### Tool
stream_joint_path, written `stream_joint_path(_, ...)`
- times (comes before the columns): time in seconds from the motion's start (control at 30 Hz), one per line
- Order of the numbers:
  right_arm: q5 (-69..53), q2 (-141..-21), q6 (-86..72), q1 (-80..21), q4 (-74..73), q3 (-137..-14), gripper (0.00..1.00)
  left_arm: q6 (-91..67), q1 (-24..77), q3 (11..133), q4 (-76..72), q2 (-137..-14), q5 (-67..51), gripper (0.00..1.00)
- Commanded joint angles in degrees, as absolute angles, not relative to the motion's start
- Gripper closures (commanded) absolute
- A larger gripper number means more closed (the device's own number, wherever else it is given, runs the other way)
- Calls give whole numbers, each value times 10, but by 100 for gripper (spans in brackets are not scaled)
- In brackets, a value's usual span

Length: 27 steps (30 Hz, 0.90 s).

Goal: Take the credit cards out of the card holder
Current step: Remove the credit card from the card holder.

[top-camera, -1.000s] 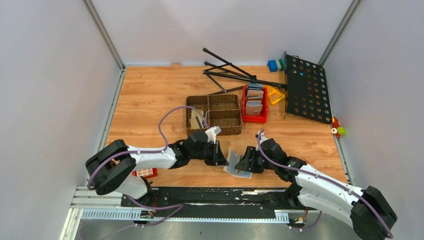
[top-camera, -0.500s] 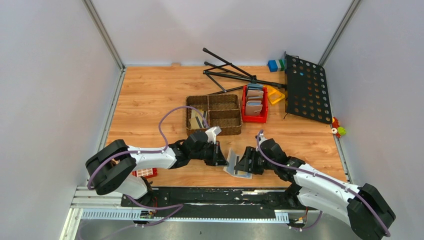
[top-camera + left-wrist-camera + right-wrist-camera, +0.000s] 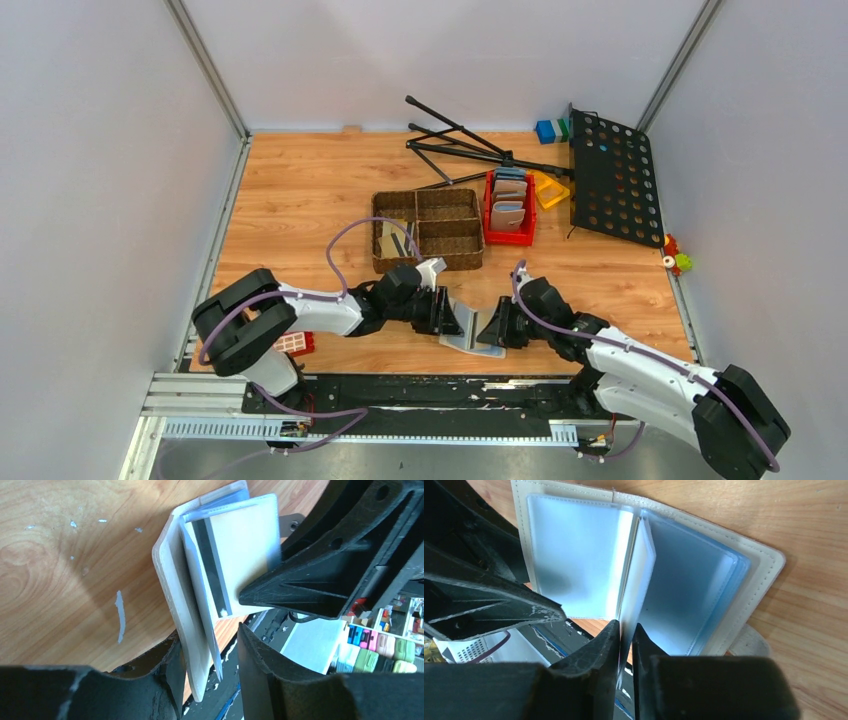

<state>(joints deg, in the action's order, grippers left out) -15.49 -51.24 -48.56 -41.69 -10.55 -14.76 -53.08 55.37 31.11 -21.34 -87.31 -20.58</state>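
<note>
Job: take the cards out of the card holder (image 3: 468,338).

Done so far: some flat tan and dark things lie in the near left box of the basket (image 3: 430,263). They look like cards that are already out, but they are too small to be sure.

Left to do: at least one whitish card (image 3: 240,540) with a dark stripe sits in a clear pocket of the card holder. More cards may hide in the other pockets. That cannot be seen.

Where the card holder is: it lies open on the table (image 3: 300,190), near the front edge. It is right between the two claws and in front of the basket, not touching it.

Left claw (image 3: 207,650): half open. The beige cover and one pocket page stand between its two fingers. There is a gap on one side, so it is not squeezing them.

Right claw (image 3: 625,628): pinched nearly shut on one thin pocket page. It holds that page up on its edge, like a page of a book. The whitish card looks to be in or beside this page.

Step now: this looks like getting the pocket open, so the card can slide out.

Next: one claw likely has to hold the cover down while the other pulls the card free.
</note>
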Motion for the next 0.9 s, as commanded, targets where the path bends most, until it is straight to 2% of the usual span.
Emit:
stream_joint_path(0.0, -143, -513, -484, -414, -93, -151, 88, -548, 556, 312, -275, -905, -221, 53)
stream_joint_path(0.1, -142, -506, -484, -414, -94, -148, 96, -556, 556, 305, -299, -917, -220, 59)
stream_joint_path(0.13, -144, -501, -484, -414, -94, -147, 99, -556, 555, 305, -301, -921, -218, 64)
stream_joint_path(0.23, -146, -479, -485, -415, -92, -141, 100, -561, 552, 293, -326, -922, -214, 92)
stream_joint_path(0.27, -146, -470, -486, -413, -93, -138, 100, -571, 550, 286, -349, -917, -214, 99)
stream_joint_path(0.3, -148, -461, -486, -413, -94, -136, 100, -581, 546, 267, -377, -909, -215, 100)
stream_joint_path(0.53, -172, -380, -488, -407, -78, -123, 100, -626, 509, 200, -489, -837, -258, 100)
stream_joint_path(0.73, -172, -307, -501, -405, -66, -123, 100, -622, 503, 180, -456, -779, -250, 95)
stream_joint_path(0.8, -175, -294, -505, -405, -64, -123, 100, -612, 502, 181, -422, -754, -240, 83)
stream_joint_path(0.87, -182, -287, -509, -405, -60, -123, 100, -591, 502, 186, -341, -720, -214, 62)
